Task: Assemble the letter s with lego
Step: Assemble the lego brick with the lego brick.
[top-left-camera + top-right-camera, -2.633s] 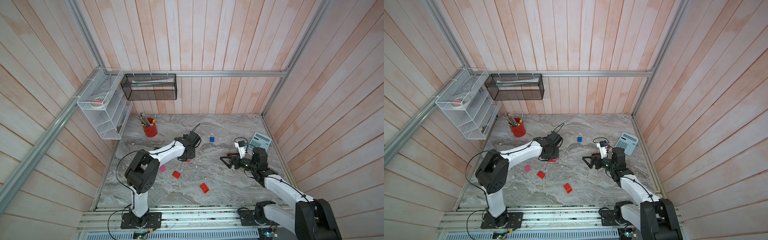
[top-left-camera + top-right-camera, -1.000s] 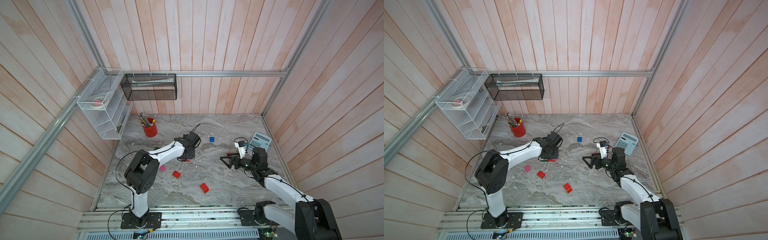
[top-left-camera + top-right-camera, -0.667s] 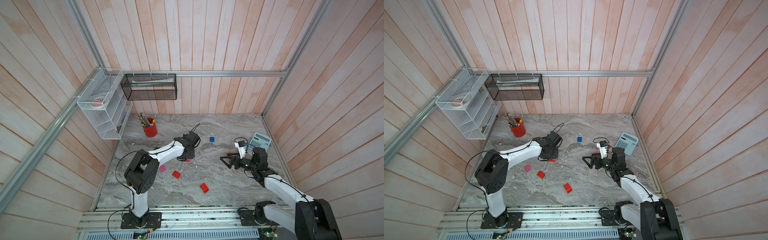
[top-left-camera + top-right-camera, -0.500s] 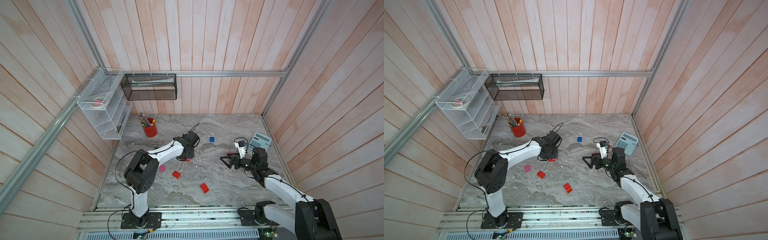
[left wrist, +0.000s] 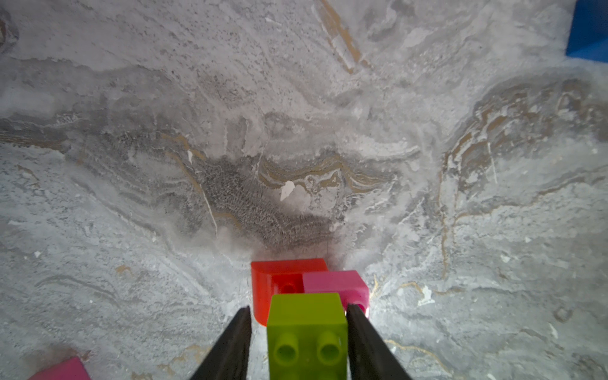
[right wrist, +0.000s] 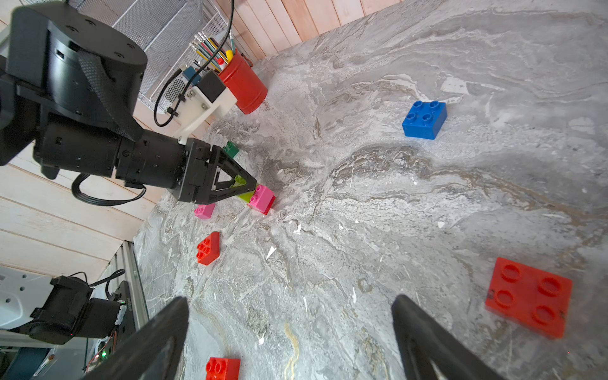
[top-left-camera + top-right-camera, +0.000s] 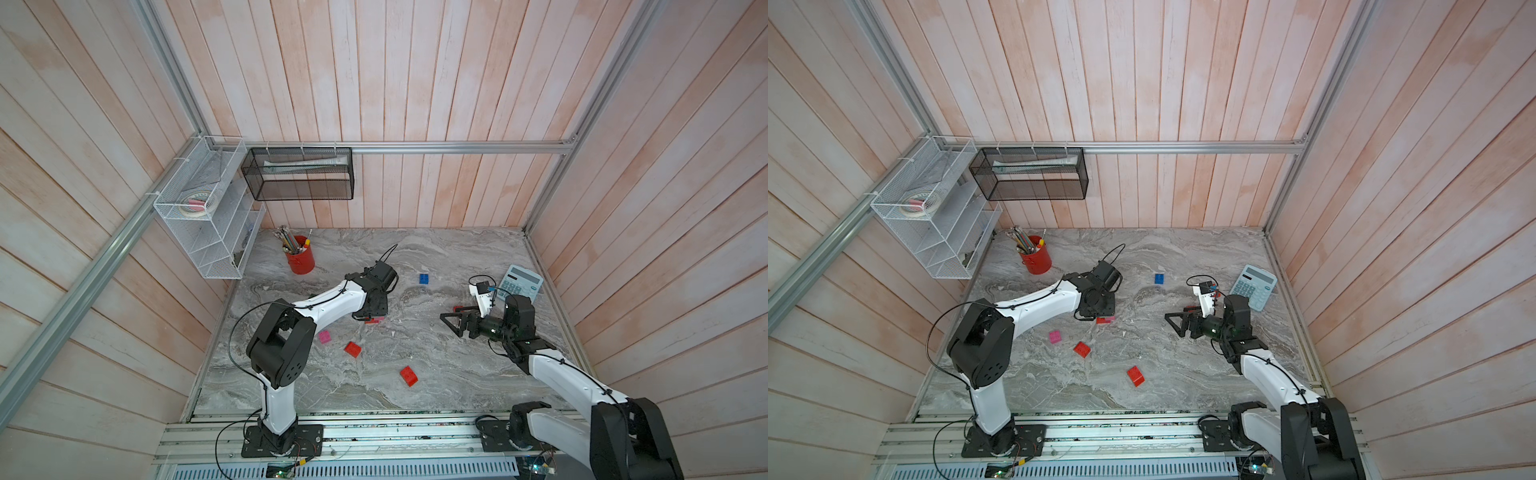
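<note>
1. Lego cluster (image 5: 309,302): a lime green brick (image 5: 307,325) butts against a red brick (image 5: 274,286) and a pink brick (image 5: 335,283). The pink one sits partly on top of the red one, just beyond the lime green one on the marble table (image 5: 296,131).
2. The left gripper (image 5: 297,307) straddles the lime green brick with its jaws part-way apart. Bare table shows between one finger and the brick, while the other finger looks to be against it. I judge the brick is not clamped, and nothing is lifted.
3. The coming move likely turns on this: a loose pink brick (image 7: 324,336) and a loose red brick (image 7: 352,349) lie near the cluster, back toward the left arm's base. The left arm is clearly the nearer one. Backing straight out along the fingers' line should avoid dragging the lime green brick sideways.
4. A second loose red brick (image 7: 408,376) lies farther out, toward the front rail, between the two arms.
5. The right gripper (image 6: 289,299) is spread wide and holds nothing. It sits well apart from the cluster and points toward it. A flat red plate (image 6: 529,296) lies near it on the table and is its nearest piece.
6. Farthest are a blue brick (image 7: 424,278), toward the back wall between the arms, and a dark green brick (image 6: 231,149) beyond the left gripper.
</note>
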Motion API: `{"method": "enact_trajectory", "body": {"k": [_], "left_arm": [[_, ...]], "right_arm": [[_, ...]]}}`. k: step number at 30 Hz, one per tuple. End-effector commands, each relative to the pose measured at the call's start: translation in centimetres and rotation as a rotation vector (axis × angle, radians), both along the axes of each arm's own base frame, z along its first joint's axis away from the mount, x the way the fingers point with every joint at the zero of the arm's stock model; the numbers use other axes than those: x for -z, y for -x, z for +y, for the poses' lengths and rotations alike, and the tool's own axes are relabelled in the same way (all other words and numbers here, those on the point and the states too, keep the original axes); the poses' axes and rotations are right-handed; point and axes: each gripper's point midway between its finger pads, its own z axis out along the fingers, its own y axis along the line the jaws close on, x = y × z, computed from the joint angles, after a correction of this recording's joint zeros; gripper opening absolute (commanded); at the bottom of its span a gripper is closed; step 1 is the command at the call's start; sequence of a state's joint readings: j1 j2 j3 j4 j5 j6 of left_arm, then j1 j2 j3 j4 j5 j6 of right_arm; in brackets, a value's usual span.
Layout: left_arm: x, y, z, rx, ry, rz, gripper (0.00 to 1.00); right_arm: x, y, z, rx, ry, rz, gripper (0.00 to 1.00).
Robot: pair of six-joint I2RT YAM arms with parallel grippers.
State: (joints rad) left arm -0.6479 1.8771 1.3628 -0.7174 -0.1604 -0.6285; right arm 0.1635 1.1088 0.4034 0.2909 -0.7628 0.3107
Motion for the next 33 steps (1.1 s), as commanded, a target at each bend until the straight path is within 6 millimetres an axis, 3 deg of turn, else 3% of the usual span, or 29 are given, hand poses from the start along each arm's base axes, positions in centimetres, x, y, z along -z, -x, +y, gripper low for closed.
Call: {"method": "enact_trajectory", "body": {"k": [1,20,33], "left_arm": [[-1.0,0.0,0.0,0.005,0.024,-0.021,0.5],[-0.3,0.6,0.2,0.0,0.026,0.007,0.36],[1.0,1.0,1.8,0.012,-0.085,0.045,0.25]], "right_arm": [[-0.2,0.6,0.4,-0.028,-0.01,-0.008,0.98],[-0.1,0.7,0.4,-0.029,-0.012,-0.006,0.98],[0.1,0.7,0.4,-0.032,-0.009,-0.003,0.98]]}}
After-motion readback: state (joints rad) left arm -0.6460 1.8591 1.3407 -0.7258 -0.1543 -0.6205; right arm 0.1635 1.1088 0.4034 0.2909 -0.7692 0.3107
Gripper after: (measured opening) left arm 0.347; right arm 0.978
